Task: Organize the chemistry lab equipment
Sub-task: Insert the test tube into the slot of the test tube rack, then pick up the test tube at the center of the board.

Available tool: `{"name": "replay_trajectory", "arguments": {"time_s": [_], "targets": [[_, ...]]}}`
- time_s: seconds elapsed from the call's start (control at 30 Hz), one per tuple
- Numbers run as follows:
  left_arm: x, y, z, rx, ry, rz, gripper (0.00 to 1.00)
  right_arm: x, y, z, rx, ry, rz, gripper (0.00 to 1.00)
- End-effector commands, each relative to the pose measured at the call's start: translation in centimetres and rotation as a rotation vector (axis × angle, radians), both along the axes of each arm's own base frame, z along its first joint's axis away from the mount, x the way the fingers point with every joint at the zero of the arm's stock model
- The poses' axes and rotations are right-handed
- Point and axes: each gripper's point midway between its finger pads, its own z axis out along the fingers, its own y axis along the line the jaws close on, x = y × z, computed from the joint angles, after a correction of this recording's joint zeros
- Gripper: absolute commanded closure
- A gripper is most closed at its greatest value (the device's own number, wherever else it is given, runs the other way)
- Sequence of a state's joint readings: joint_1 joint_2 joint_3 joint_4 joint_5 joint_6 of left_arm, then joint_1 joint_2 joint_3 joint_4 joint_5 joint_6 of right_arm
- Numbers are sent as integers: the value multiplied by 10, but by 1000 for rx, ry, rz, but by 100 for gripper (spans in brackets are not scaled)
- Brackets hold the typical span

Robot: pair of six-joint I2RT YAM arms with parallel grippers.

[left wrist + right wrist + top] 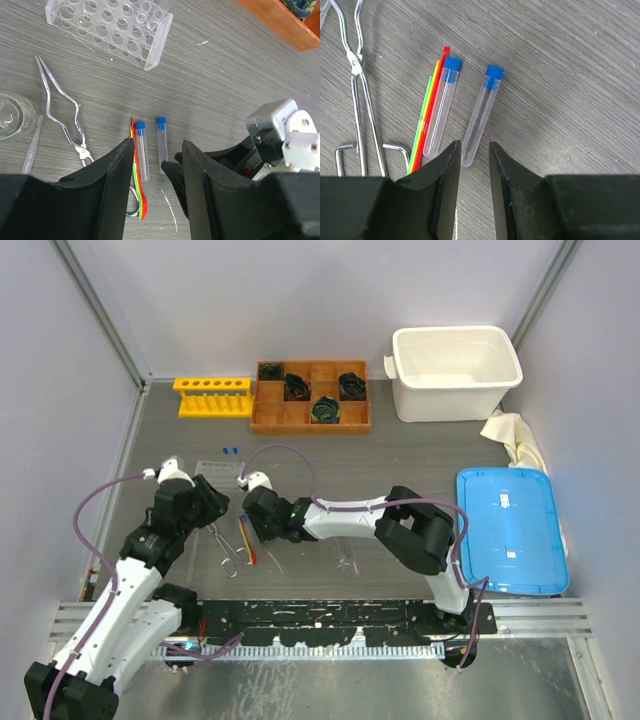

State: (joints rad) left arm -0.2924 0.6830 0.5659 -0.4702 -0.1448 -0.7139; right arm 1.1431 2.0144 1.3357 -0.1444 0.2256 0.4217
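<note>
**Currently: both hands spread above two test tubes**

Your right hand [474,146] hangs with its fingers parted, pinching nothing, right over the rounded end of one blue-capped test tube [481,115]. A second blue-capped test tube [441,107] lies just beside it on the table [570,75], touching a bundle of red, orange and green sticks [426,117]. Metal tongs [357,100] lie beyond the sticks. Your left hand [158,146] is spread too, empty, near the same tubes. The yellow tube rack [213,397] stands well apart.
</note>
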Motion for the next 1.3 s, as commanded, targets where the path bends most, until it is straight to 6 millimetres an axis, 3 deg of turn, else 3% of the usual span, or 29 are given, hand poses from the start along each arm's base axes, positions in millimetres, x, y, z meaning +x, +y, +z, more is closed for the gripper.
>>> {"name": "replay_trajectory", "arguments": {"time_s": [0.0,0.43,0.7,0.9,1.27], "targets": [[1,2,1,15,-11,0,55,7,18,18,66,1,6,65],[3,1,-2,14,-8,-3,54,4,14,-7,13,37,11,67],[9,-9,-12,-20,14,-26,54,1,-2,-7,-11,30,-12,99],[19,-28,-10,-92,23,-77,55,8,-26,15,16,-49,-85,99],[31,-70,6,-273,32,-186,55,-16,-38,102,398,-221,-49,99]]}}
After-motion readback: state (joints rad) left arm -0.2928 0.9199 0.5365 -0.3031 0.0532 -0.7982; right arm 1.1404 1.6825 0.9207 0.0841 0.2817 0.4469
